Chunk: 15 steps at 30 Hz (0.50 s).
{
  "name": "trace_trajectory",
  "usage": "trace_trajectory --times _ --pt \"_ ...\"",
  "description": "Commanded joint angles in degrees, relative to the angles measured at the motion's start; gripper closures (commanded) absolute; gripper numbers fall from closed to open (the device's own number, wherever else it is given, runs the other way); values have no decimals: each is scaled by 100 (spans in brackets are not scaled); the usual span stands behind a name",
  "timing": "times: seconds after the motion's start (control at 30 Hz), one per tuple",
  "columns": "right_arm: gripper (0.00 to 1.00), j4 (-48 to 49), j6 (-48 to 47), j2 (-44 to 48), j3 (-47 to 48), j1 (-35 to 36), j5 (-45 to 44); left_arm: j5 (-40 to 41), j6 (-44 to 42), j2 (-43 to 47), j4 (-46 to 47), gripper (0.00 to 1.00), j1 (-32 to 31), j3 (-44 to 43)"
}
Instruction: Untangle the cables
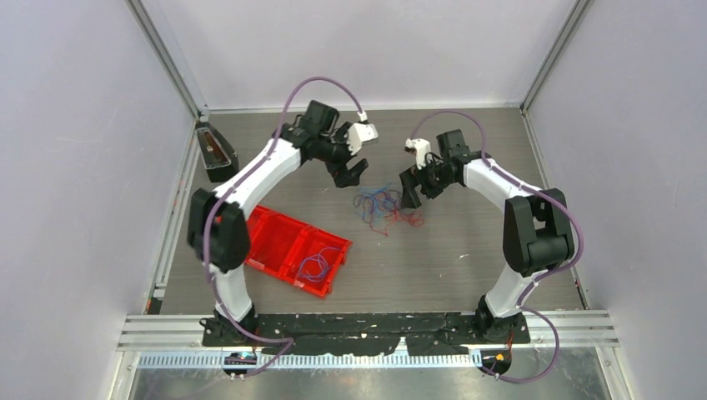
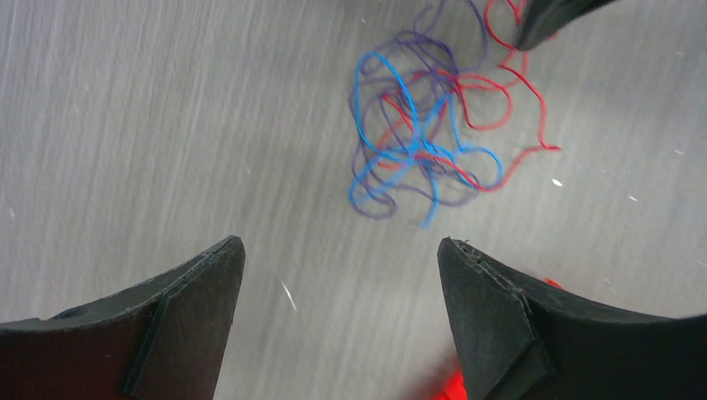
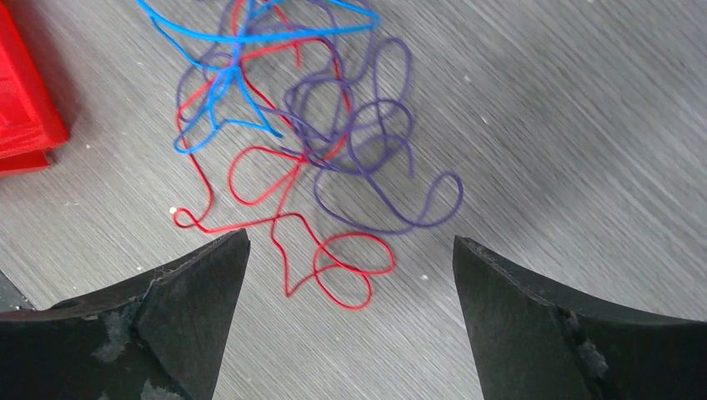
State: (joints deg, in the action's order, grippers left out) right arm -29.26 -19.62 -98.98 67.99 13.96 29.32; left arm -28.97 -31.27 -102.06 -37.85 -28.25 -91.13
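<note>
A tangle of thin red, blue and purple cables (image 1: 382,205) lies on the grey table between the two arms. It shows in the left wrist view (image 2: 425,133) and in the right wrist view (image 3: 308,142), where a red loop (image 3: 342,267) lies just ahead of the fingers. My left gripper (image 1: 354,175) is open and empty, above the table to the left of the tangle (image 2: 340,250). My right gripper (image 1: 414,190) is open and empty, right of the tangle (image 3: 350,246). A red tray (image 1: 275,229) holds a curly blue and purple cable (image 1: 315,263).
The red tray lies at the front left; its corner shows in the right wrist view (image 3: 25,108). A dark box (image 1: 216,152) stands at the left wall. Metal frame rails run along the table's edges.
</note>
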Motion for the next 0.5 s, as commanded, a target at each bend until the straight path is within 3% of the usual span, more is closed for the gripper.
trace_trajectory --times 0.0,0.17,0.37,0.4,0.47 --pt "2 -178 34 296 -204 -249 140 35 -648 -1049 -740 13 -325 -1354" --pt "3 -233 64 595 -366 -424 353 420 -680 -1889 -903 11 -575 -1910" --pt "5 -45 197 1012 -510 -490 650 550 -528 -2391 -1015 20 -638 -2062" --pt "5 8 235 1060 -570 -490 670 615 -496 -2453 -988 24 -641 -2034" --pt "5 244 319 1263 -713 -484 666 738 -319 -2471 -908 47 -626 -2039"
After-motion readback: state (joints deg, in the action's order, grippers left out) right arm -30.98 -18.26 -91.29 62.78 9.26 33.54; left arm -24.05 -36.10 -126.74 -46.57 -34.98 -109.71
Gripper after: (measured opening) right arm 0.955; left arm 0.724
